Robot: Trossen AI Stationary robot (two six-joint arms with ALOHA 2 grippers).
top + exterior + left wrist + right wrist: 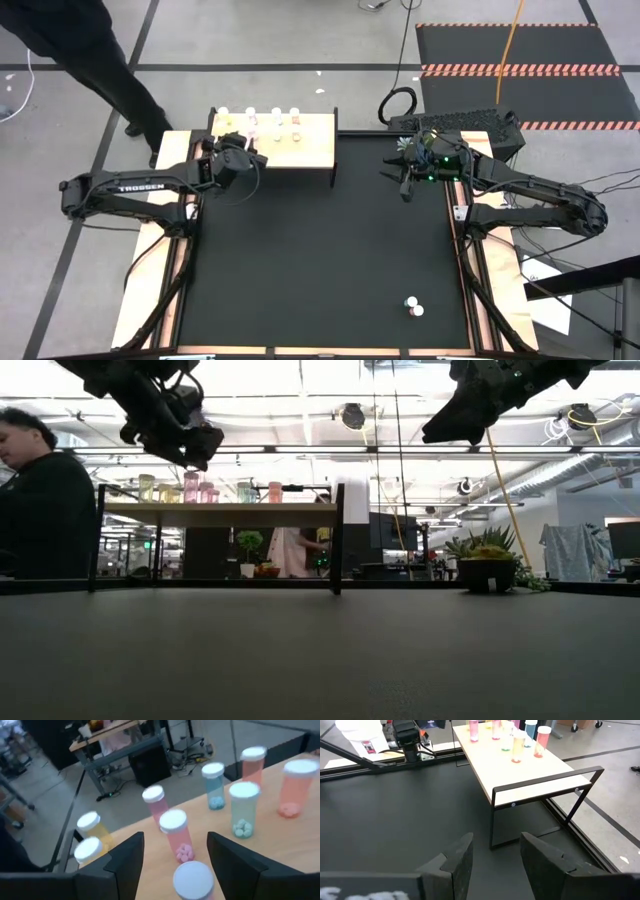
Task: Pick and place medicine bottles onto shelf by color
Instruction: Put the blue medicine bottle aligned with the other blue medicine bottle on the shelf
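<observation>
From above, the left hand point(243, 153) hangs over the near left part of the shelf point(318, 150), right by the medicine bottles point(276, 122) that stand in rows there. A pink bottle point(252, 133) is just beside it. If the hand swings sideways, I think it could knock that bottle into the others and mix up the colors. The right hand point(403, 183) waits over the black table point(320, 260), well apart from the shelf. Two more bottles point(413, 305) lie near the front of the table, far from both hands. They still need to go up.

From the low view, the left hand point(190, 445) is up above the shelf point(220, 513) and its bottles point(190, 487). The right hand point(450, 425) hangs high too. A spiky plant point(487, 565) sits at the far edge. A person point(45, 510) stands beside the shelf, close enough to bump it, I would guess.

In the left wrist view, the fingers point(127, 857) are spread apart. A white cap point(192, 877) sits low between them, and a pink bottle point(177, 837) stands just behind. Blue-green bottles point(243, 810) and orange ones point(295, 787) stand close by. They stand spaced apart, but a wide move could tip one.

In the right wrist view, the fingers point(457, 860) are spread and hold nothing. The shelf's black frame point(545, 782) stands between this hand and the shelf top.
</observation>
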